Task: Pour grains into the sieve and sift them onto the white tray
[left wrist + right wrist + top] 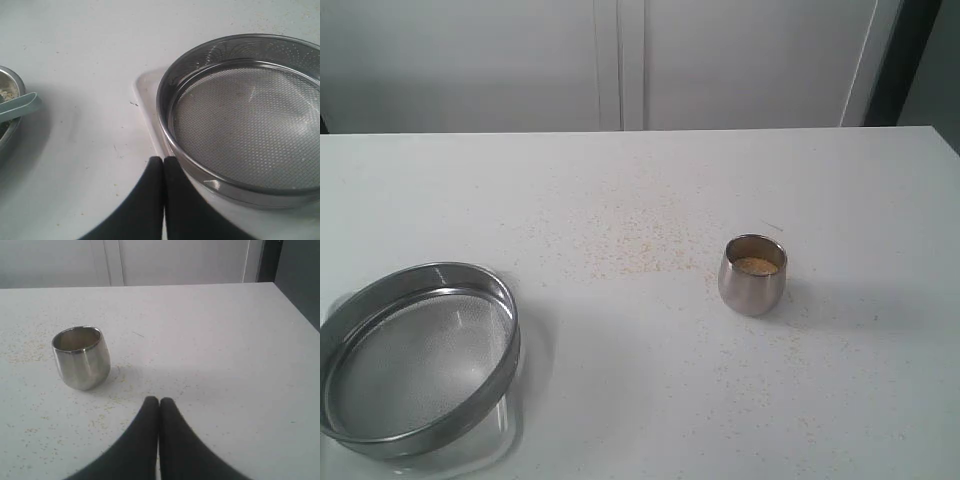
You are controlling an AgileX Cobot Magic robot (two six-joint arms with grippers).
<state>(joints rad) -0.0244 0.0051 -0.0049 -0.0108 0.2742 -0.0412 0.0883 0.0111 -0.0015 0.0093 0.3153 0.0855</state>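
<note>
The sieve (418, 355) (245, 112), wide and steel-rimmed with an empty grey mesh, rests on the white tray (146, 95) at the near left; only a tray corner (505, 440) shows beneath it. The grains (756, 265) lie as a tan heap inside a small rounded steel cup (753, 275) (82, 357) standing upright right of centre. My left gripper (163, 159) is shut and empty, its tips well above the table and back from the sieve. My right gripper (159, 400) is shut and empty, a short way from the cup. Neither gripper appears in the exterior view.
Loose spilled grains (630, 250) speckle the white table around and left of the cup. A steel bowl (9, 117) with a pale green handle (20, 106) sits at the edge of the left wrist view. White cabinet doors (620, 60) stand behind the table's far edge.
</note>
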